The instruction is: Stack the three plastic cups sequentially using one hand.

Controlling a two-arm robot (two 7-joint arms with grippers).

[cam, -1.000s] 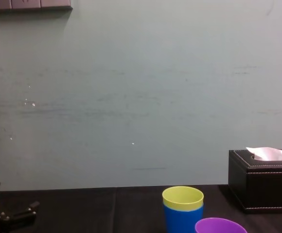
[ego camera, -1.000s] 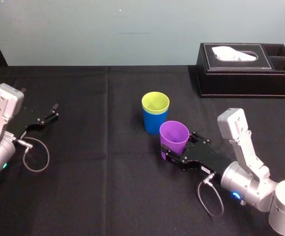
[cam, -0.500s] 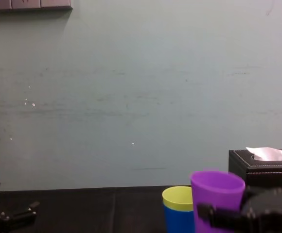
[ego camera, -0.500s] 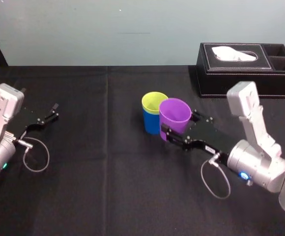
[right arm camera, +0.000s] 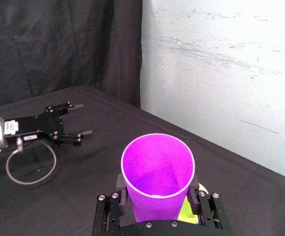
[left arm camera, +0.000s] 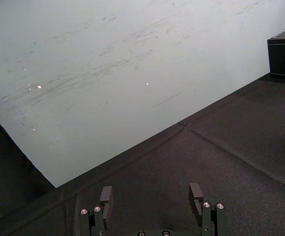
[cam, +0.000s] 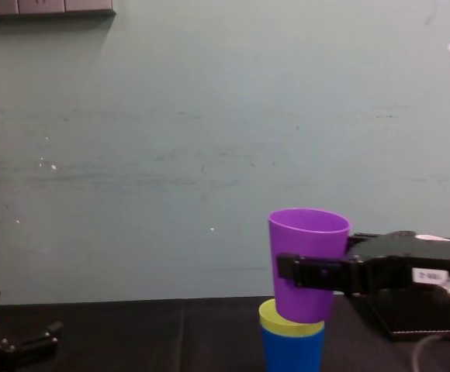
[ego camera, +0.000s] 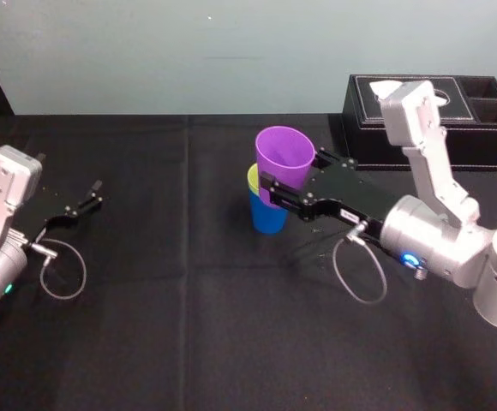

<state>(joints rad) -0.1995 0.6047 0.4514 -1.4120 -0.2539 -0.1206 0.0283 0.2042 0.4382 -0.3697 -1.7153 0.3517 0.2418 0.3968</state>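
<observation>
The right gripper (ego camera: 290,178) is extended over the middle of the black table (ego camera: 188,300), and its two jaws are closed against opposite sides of the purple cup (ego camera: 283,154), gripping it around the lower half of its wall. The purple cup is held upright, mouth up and clear of the table, not yet lined up over the other two cups. In the chest view its base (cam: 309,260) sits level with the mouth of the yellow-green cup (cam: 291,327); whether it has entered or touches that cup cannot be told. The yellow-green cup (ego camera: 252,178) is nested inside the blue cup (ego camera: 268,216), with only its rim band standing above the blue one. The blue cup stands upright on the table near its centre. In the right wrist view the purple cup (right arm camera: 157,172) is seated between the jaws with its open mouth facing the camera, and a sliver of yellow-green (right arm camera: 189,211) is seen beneath it. A black tissue box (ego camera: 480,128) stands at the far right of the table, apart from the cups. The left gripper (ego camera: 94,193) rests low at the left side of the table, well apart from the cups, its jaws (left arm camera: 151,194) spread and holding nothing.
</observation>
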